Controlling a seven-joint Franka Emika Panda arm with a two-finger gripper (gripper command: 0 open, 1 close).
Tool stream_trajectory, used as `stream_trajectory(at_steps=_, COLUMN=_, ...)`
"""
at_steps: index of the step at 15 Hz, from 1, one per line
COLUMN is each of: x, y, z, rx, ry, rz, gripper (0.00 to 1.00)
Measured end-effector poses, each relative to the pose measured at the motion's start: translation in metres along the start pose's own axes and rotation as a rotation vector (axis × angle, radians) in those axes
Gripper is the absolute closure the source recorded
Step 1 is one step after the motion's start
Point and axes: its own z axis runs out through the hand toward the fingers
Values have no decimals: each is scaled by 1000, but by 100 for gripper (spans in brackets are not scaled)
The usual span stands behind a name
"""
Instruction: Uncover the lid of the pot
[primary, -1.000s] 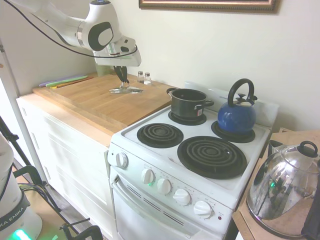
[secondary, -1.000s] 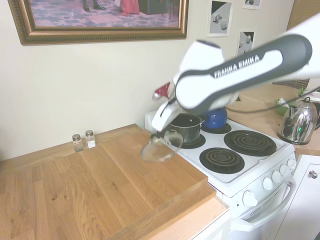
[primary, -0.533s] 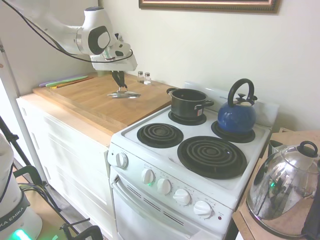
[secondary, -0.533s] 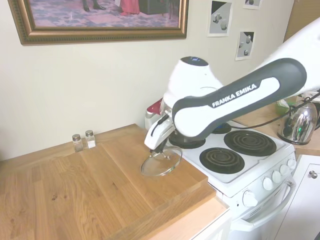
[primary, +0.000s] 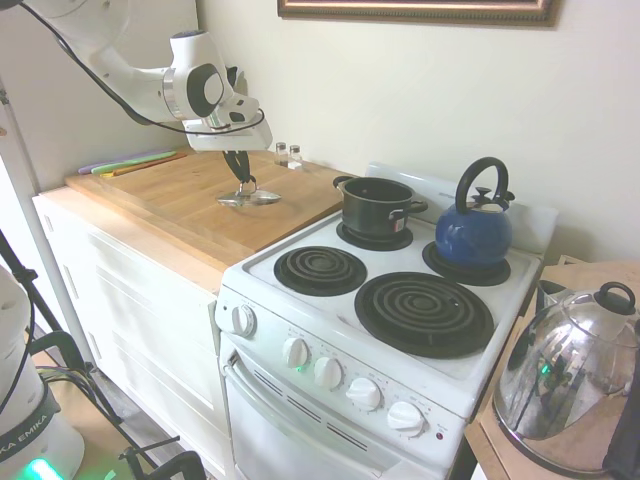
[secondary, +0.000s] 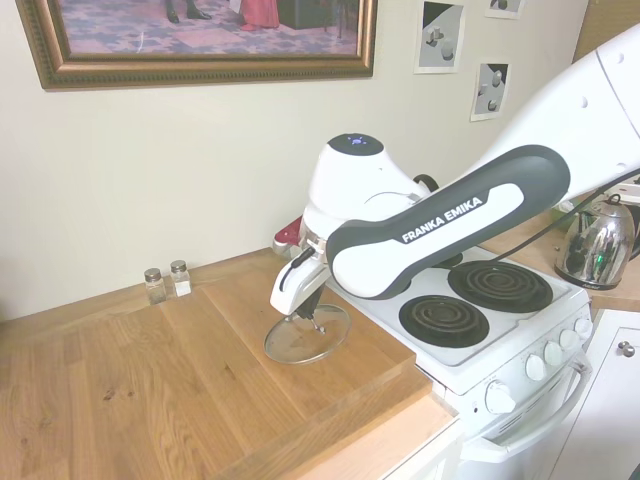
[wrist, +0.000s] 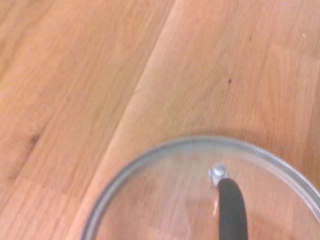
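A wooden countertop (secondary: 200, 370) adjoins a white stove (primary: 400, 330) in a kitchen. The lid (secondary: 307, 333) has been lowered over the last second and is now held a little above the wood, well apart from the open pot (primary: 376, 205). The gripper (primary: 243, 184) remains clamped on its black handle. Lowering the lid fully and release are judged the steps left.

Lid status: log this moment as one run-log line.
lid: off pot, low over wooden counter, no contact yet | gripper: shut on lid handle | pot: uncovered on rear stove burner | step: setting lid down
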Motion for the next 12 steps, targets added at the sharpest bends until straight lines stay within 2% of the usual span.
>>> stream_trajectory(at_steps=8, x=9, y=-1, z=20, rx=-29, ry=-12, rz=12, gripper=100)
stream_trajectory(at_steps=9, x=11, y=-1, z=21, rx=-31, ry=-13, rz=12, gripper=0)
stream_trajectory(at_steps=12, x=11, y=-2, z=21, rx=-35, ry=-16, rz=6, gripper=0)
